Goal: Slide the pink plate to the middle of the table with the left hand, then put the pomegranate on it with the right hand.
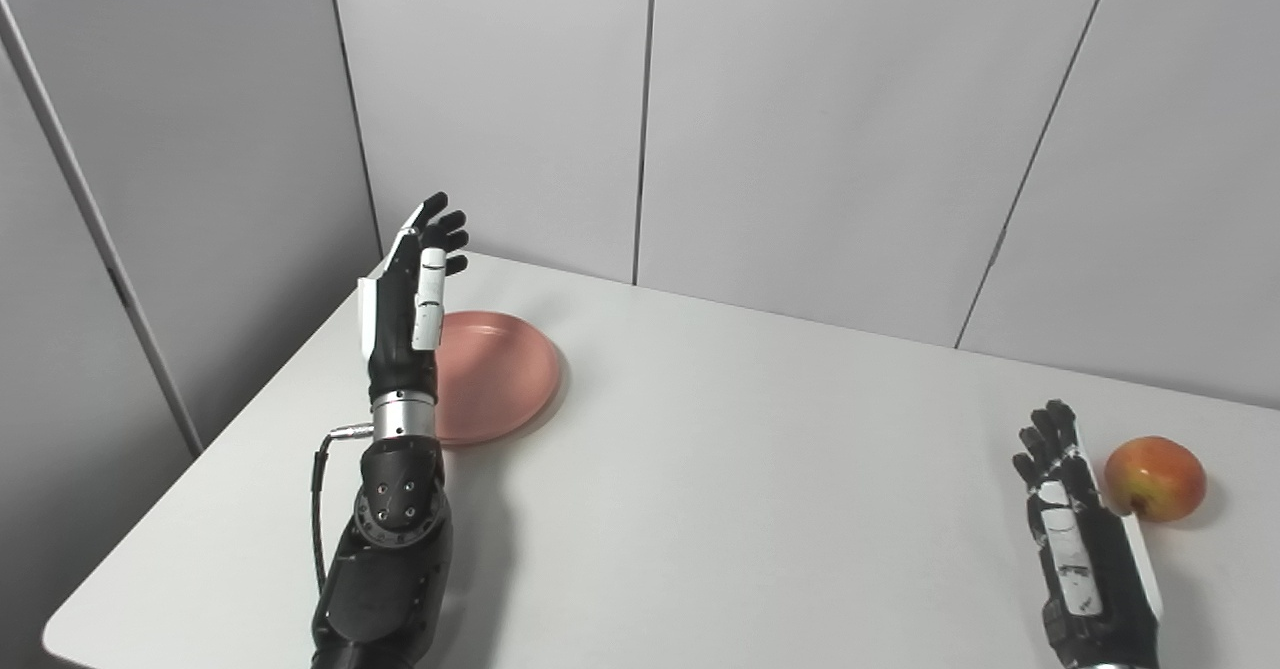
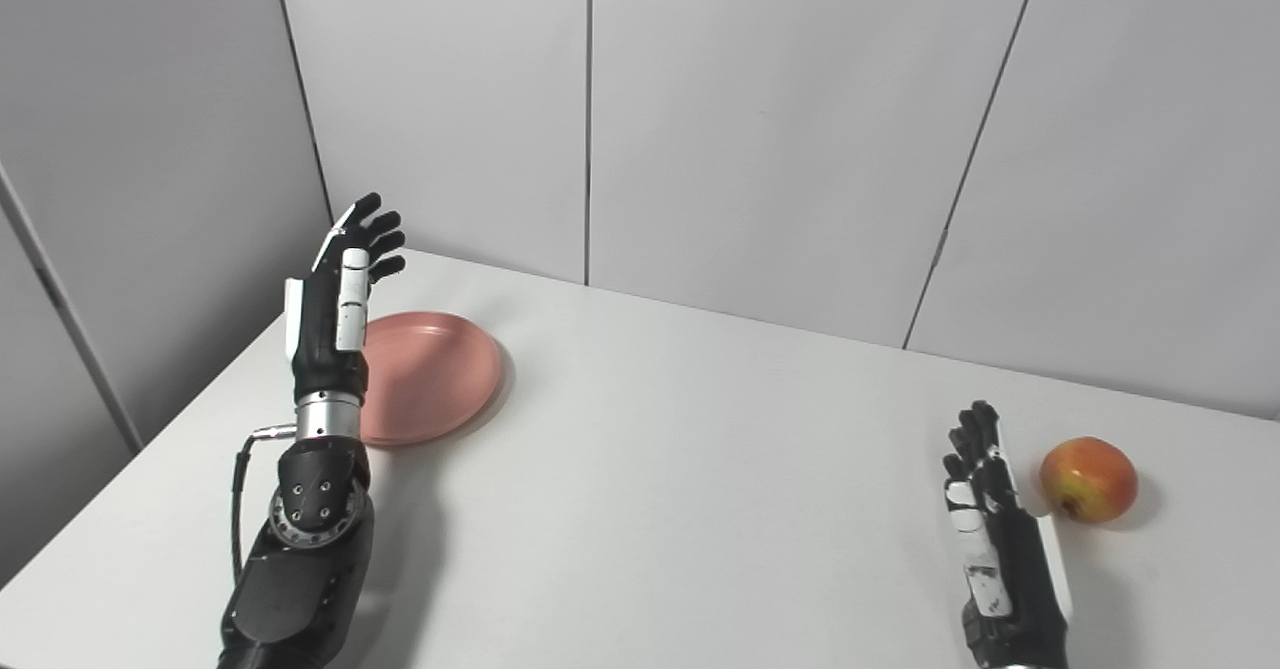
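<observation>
A white table [image 1: 750, 469] fills the lower part of both views, with plain grey wall panels [image 1: 820, 119] standing behind it and along its left side, split by thin dark seams.

At the far left, the left hand [image 1: 410, 294] is raised above the table's left edge, fingers extended and slightly apart, holding nothing. Its palm faces toward the plate, and the hand overlaps the plate's left rim in the picture; whether it touches the rim cannot be told. A thin black cable [image 1: 322, 489] loops off the wrist.

Just to the right of that hand lies the pink plate [image 1: 505, 374], flat on the table near the back left corner. It is round, shallow and bare inside.

The middle of the table holds nothing but the arm's shadow.

At the far right, the right hand [image 2: 985, 534] rests low, fingers stretched out and lightly spread, gripping nothing. Just beside it, on its right, sits the fruit [image 2: 1088, 479], round, red with a yellow-orange patch, looking rather like an apple. In the right eye view a small gap shows between hand and fruit.
</observation>
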